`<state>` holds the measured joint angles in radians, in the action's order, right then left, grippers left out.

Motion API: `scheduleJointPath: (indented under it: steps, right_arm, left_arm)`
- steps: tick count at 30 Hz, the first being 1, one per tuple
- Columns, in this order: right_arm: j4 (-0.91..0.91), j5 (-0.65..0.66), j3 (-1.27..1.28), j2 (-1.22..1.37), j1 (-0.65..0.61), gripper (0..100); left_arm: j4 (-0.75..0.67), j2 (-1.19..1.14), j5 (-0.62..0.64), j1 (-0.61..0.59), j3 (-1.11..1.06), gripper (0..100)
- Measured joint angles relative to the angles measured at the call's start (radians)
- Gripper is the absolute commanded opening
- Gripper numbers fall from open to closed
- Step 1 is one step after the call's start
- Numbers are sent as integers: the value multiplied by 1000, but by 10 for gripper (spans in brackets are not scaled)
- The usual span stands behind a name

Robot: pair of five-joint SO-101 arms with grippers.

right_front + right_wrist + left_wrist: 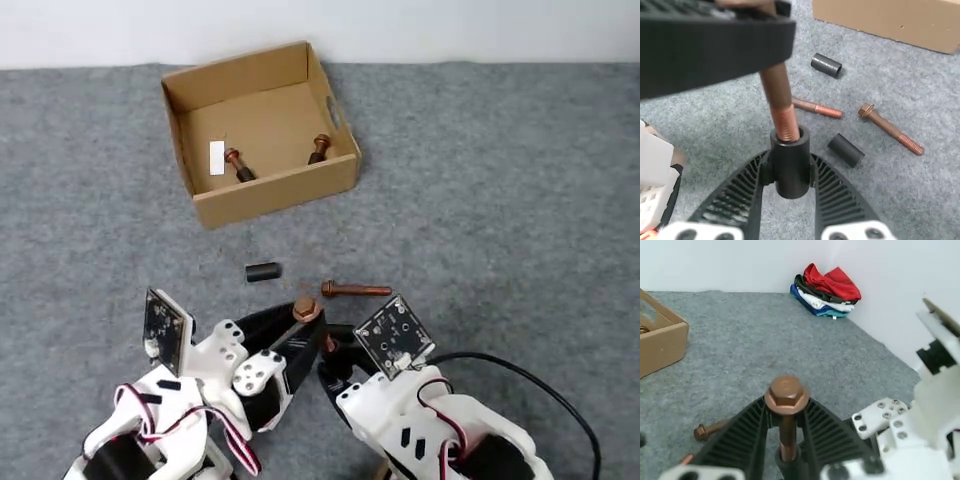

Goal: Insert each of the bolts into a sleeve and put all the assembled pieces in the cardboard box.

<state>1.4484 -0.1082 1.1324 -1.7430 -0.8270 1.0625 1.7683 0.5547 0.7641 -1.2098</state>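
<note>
Mating parts: left gripper (785,407) clamps the bolt (786,395) just under its head, threaded tip just inside the sleeve (790,150) mouth. Right gripper (790,170) is clamped round the sleeve directly beneath. Align both axes and push straight; tilt would likely snag the threads.

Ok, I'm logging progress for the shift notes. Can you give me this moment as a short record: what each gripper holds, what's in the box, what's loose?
left gripper: shut on the held bolt, head up
right gripper: shut on the held sleeve, upright
mating: threaded tip just inside the sleeve's mouth, not seated
cardboard box: two assembled pieces inside
loose sleeves: two on the table
loose bolts: two, lying flat
</note>
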Motion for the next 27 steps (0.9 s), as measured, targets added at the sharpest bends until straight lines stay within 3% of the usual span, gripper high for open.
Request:
scheduleJointPath:
  steps: [10, 19, 24, 27]
  right_arm:
    - [2, 0, 2, 5, 0, 8]
    - [2, -2, 9, 3, 5, 8]
    - [2, -2, 9, 3, 3, 8]
    - [3, 2, 8, 2, 0, 8]
  left_arm:
    - [-8, 2, 3, 0, -48, 21]
    - [-8, 2, 5, 3, -199, 130]
    - [17, 3, -46, 0, -201, 269]
    - [46, 2, -54, -3, -204, 303]
